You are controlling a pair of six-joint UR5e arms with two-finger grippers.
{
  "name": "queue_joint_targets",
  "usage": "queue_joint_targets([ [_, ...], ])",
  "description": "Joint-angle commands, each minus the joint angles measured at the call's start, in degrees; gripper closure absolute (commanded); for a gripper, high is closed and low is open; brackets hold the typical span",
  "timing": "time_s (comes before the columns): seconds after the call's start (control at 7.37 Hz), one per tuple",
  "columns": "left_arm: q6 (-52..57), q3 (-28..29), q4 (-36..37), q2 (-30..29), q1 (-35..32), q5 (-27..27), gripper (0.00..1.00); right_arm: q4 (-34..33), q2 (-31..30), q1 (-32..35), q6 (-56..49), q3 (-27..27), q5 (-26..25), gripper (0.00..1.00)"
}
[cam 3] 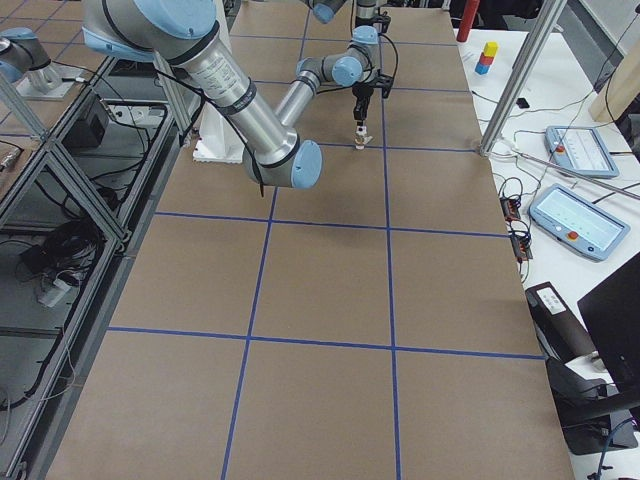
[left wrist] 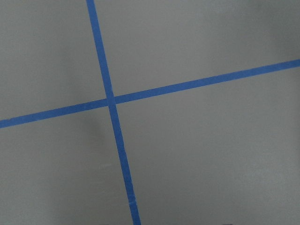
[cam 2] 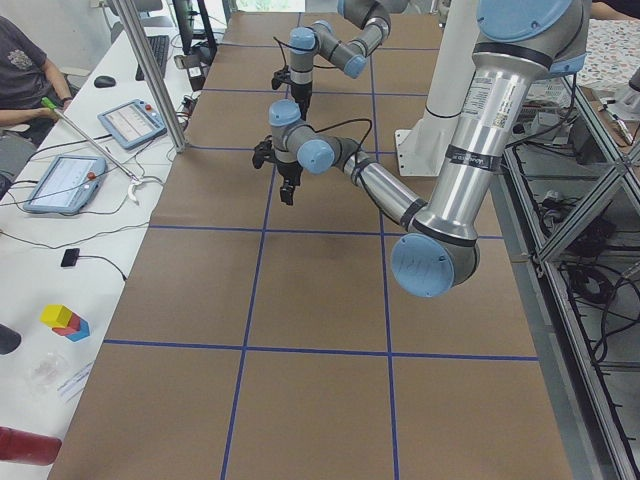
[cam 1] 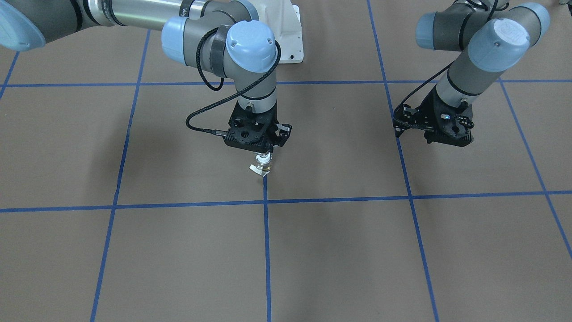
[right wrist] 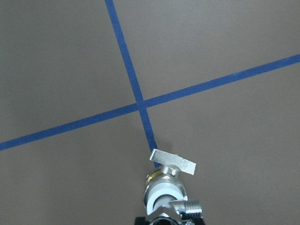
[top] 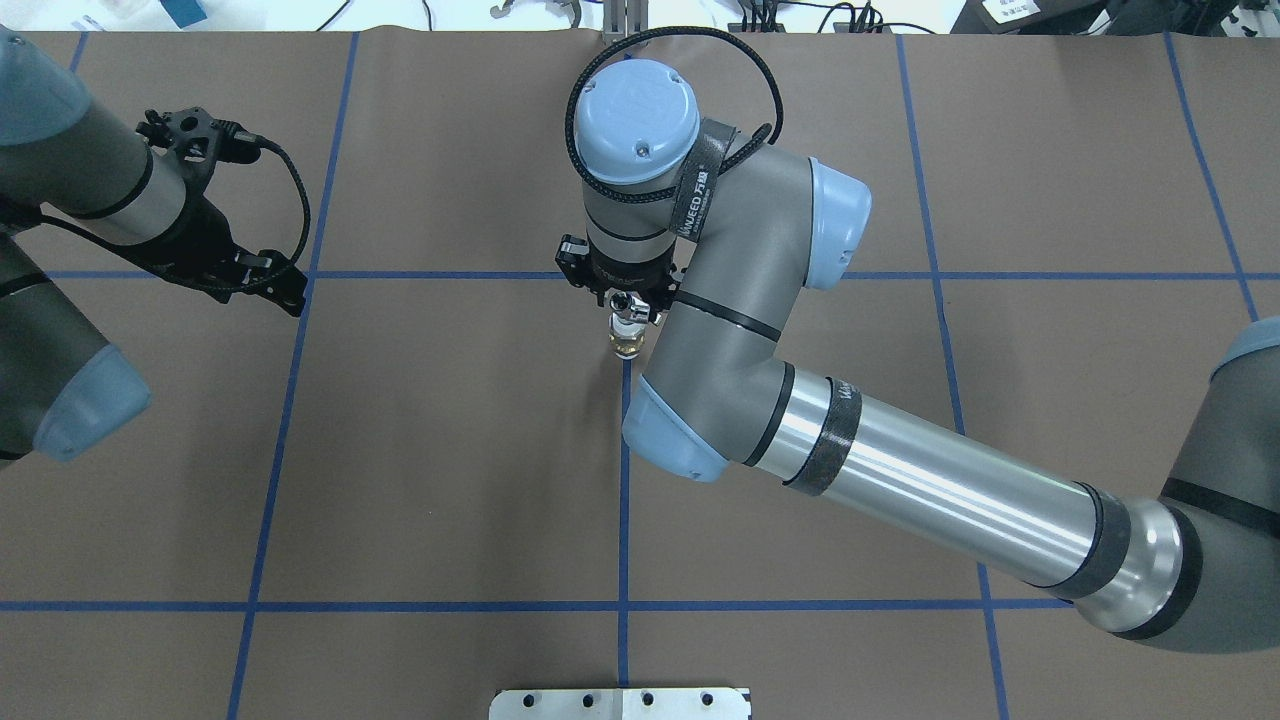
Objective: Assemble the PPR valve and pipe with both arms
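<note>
My right gripper (cam 1: 264, 154) points straight down at the table's middle and is opening around a small valve (cam 1: 263, 166). The valve has a white plastic body, a brass part and a silver lever handle (right wrist: 173, 162), and its lower end is at or just above the brown table. It also shows in the overhead view (top: 627, 340) below the right gripper (top: 627, 312). No separate pipe can be told apart from it. My left gripper (cam 1: 447, 139) hangs straight down over the table, well away from the valve and empty. No fingers show in its wrist view, and it looks open.
The brown table (cam 1: 339, 250) is marked by a grid of blue tape lines (cam 1: 267, 250). The white pedestal (cam 1: 290, 31) stands at the robot's side. Tablets (cam 3: 580, 215) and coloured blocks (cam 2: 66, 321) lie on side benches beyond the table edge. An operator (cam 2: 20, 70) sits there.
</note>
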Motion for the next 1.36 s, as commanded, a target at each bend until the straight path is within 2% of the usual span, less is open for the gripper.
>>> queue_joint_targets([
  [0.0,0.0,0.0,0.0,0.0,0.0,0.0,0.15,0.0,0.1,0.0,0.1,0.1,0.0,0.01],
  [0.27,-0.1,-0.1,0.0,-0.1,0.0,0.0,0.15,0.0,0.1,0.5,-0.3,1.4,0.0,0.01],
  [0.41,-0.1,-0.1,0.0,-0.1,-0.1,0.0,0.15,-0.1,-1.3,2.2,-0.7,4.4,0.2,0.01],
  [0.54,0.0,-0.1,0.0,-0.2,-0.3,0.1,0.15,0.0,-6.3,4.0,-3.0,9.7,0.6,0.01],
  [0.68,0.3,-0.1,0.0,-0.2,-0.9,0.0,0.15,-0.1,-12.0,6.3,-9.8,15.7,1.1,0.01],
  [0.81,0.7,-0.1,0.0,-0.2,-1.6,0.0,0.15,0.1,-18.8,9.5,-14.1,21.0,3.7,0.01],
  [0.95,0.8,-0.3,0.0,0.2,-2.9,0.0,0.01,0.2,-24.1,12.6,-19.3,24.1,5.1,0.01],
  [1.09,2.8,-0.3,0.0,1.3,-5.4,-0.3,0.0,2.5,-29.5,15.5,-24.7,25.0,5.4,0.01],
  [1.22,10.9,-0.1,0.1,4.4,-9.9,-2.2,0.0,10.2,-37.1,18.7,-28.8,24.6,5.8,0.0],
])
